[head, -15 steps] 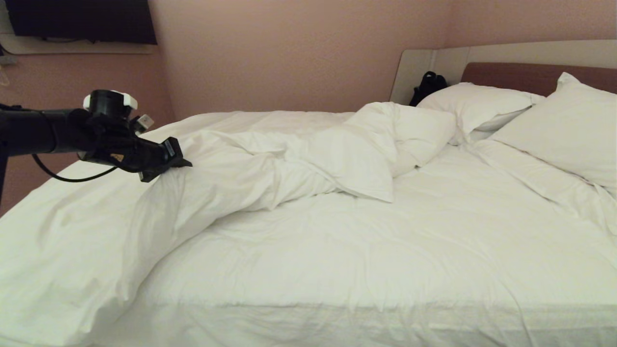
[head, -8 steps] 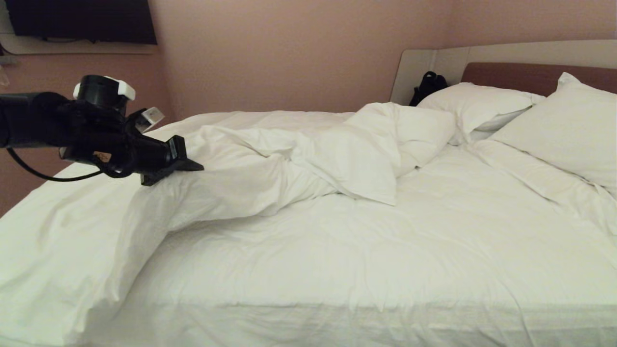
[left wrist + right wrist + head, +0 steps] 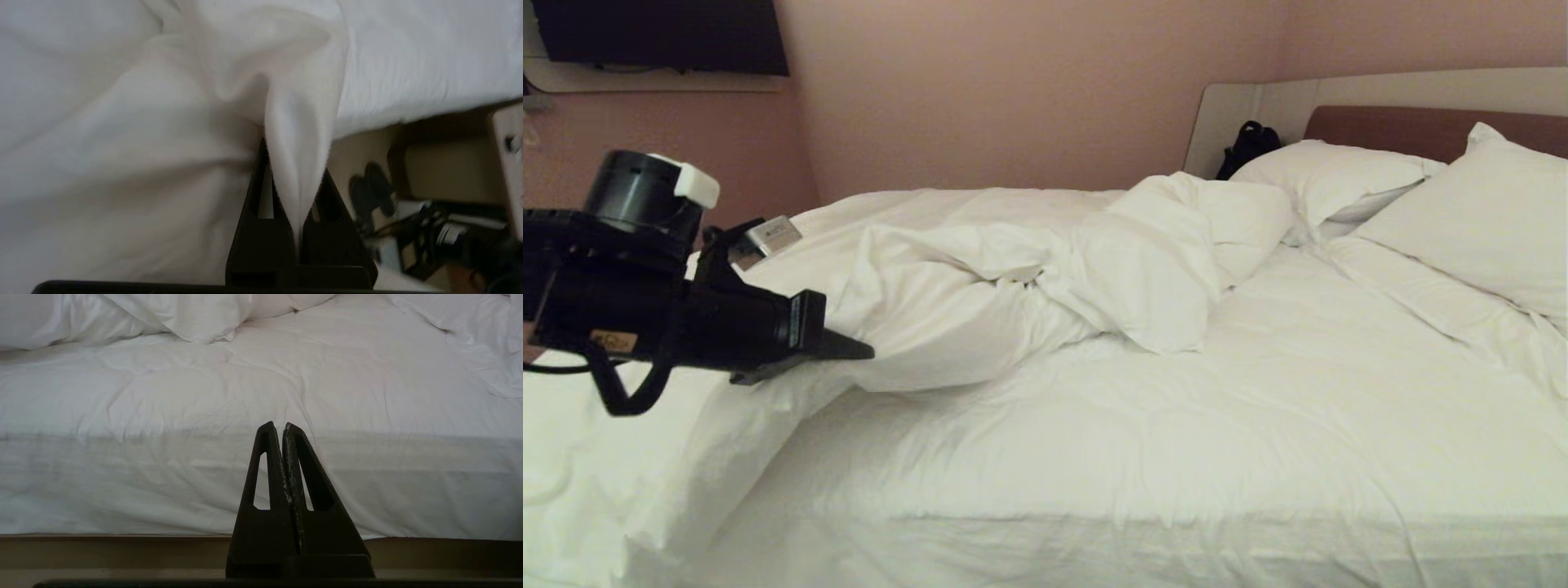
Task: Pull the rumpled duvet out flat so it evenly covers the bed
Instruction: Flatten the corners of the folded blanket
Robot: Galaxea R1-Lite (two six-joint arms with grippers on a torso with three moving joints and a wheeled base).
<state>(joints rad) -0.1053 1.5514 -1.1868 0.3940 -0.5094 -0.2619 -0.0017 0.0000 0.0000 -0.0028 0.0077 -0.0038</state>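
Observation:
The white duvet (image 3: pixel 980 278) lies rumpled in a ridge across the far half of the bed (image 3: pixel 1143 441), its near-left part drooping over the bed's left corner. My left gripper (image 3: pixel 862 353) hangs above the bed's left side, shut on a fold of the duvet (image 3: pixel 298 163) that runs up between its fingers. The right gripper (image 3: pixel 282 426) is parked low in front of the bed's near side, shut and empty, facing the mattress edge (image 3: pixel 163 482); it does not show in the head view.
Two white pillows (image 3: pixel 1339 184) (image 3: pixel 1486 224) lean at the headboard (image 3: pixel 1405 122), with a black object (image 3: pixel 1245 147) beside them. A dark screen (image 3: pixel 662 37) hangs on the pink wall at left. Dark shoes (image 3: pixel 372 192) and gear lie on the floor beside the bed.
My left arm has drawn back toward me and lower, still holding the duvet; the folded ridge has stretched and slid toward the bed's near-left side.

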